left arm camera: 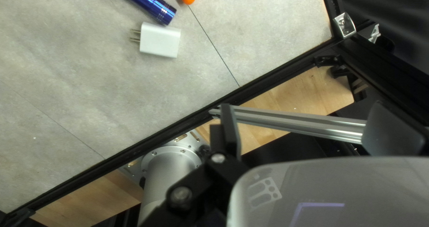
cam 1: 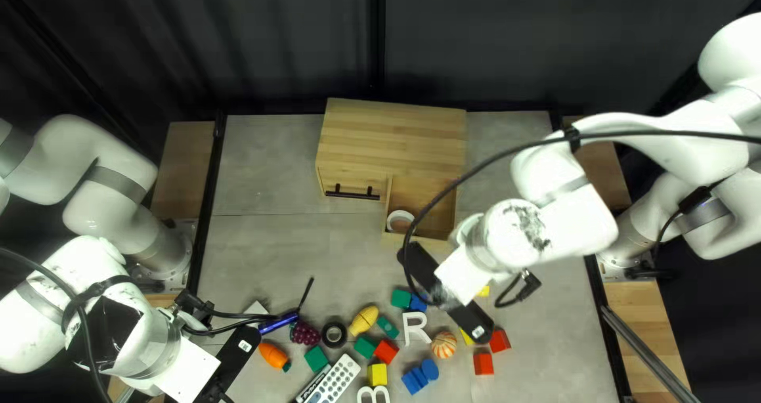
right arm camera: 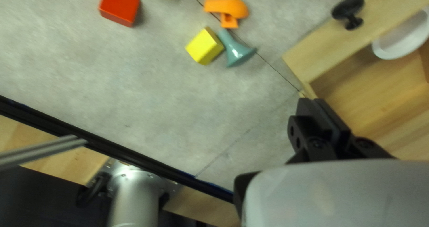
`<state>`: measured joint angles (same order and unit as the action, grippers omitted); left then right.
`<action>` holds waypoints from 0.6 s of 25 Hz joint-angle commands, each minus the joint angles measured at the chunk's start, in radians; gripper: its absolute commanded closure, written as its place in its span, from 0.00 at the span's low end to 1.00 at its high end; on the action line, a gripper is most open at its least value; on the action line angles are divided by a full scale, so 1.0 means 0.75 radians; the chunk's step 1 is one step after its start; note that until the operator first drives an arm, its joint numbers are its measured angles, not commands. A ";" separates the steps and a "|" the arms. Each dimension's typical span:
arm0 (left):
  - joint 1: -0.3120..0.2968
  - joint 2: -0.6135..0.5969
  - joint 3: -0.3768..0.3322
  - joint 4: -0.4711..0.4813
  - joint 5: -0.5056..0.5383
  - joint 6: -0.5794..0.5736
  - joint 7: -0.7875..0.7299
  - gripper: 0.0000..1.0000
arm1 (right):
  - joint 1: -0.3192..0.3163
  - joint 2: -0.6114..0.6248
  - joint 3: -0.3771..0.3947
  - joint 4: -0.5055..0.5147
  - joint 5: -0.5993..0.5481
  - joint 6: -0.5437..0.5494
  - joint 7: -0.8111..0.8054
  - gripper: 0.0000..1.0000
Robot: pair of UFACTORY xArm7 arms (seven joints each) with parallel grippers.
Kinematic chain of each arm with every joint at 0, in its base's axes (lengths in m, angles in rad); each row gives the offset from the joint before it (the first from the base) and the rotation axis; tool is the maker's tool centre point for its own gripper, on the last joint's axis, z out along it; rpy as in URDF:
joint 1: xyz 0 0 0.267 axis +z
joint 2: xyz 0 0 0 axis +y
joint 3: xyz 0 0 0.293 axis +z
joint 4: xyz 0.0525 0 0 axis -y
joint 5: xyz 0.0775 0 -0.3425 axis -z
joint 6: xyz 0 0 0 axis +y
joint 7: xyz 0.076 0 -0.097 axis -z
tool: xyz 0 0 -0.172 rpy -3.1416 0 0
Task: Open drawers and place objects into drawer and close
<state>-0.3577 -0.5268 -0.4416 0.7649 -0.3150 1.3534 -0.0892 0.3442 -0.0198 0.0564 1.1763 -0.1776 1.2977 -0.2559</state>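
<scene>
Light wooden two-drawer box point(cam 1: 392, 135) sits at the far middle of the grey table point(cam 1: 267, 242). Right-hand drawer point(cam 1: 450, 213) is pulled out to receive things; a white tape roll point(cam 1: 399, 219) lies inside. Left-hand drawer point(cam 1: 351, 180) is shut. Coloured blocks and toys point(cam 1: 386, 350) wait scattered near the front edge. Right gripper point(right arm camera: 314, 115) hangs just before the open drawer, jaws together, nothing seen between them. Left gripper point(cam 1: 235, 355) sits at the near-left corner, jaws apart, probably keeping clear.
</scene>
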 commanded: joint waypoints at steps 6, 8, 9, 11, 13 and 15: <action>0.000 0.000 0.000 0.000 0.000 0.000 0.000 0.00 | 0.084 0.186 0.076 0.165 0.003 -0.070 0.109 0.20; 0.000 0.000 0.000 0.000 0.000 0.000 0.000 0.00 | 0.101 0.253 0.087 0.195 0.003 -0.125 0.143 0.00; 0.000 0.000 0.000 0.000 0.000 0.000 0.000 0.00 | 0.104 0.255 0.089 0.185 0.002 -0.144 0.152 0.00; 0.000 0.000 0.000 0.000 0.000 0.000 0.000 0.00 | 0.111 0.218 0.094 0.105 -0.010 -0.225 0.171 0.00; 0.000 0.000 0.000 0.000 0.000 0.000 0.000 0.00 | 0.115 0.167 0.100 0.019 -0.027 -0.303 0.162 0.00; 0.000 0.000 0.000 0.000 0.000 0.000 0.000 0.00 | 0.118 0.162 0.106 -0.028 -0.053 -0.370 0.119 0.00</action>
<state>-0.3576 -0.5268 -0.4415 0.7649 -0.3150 1.3534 -0.0892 0.4262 0.1308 0.1279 1.2274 -0.1873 1.1068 -0.1378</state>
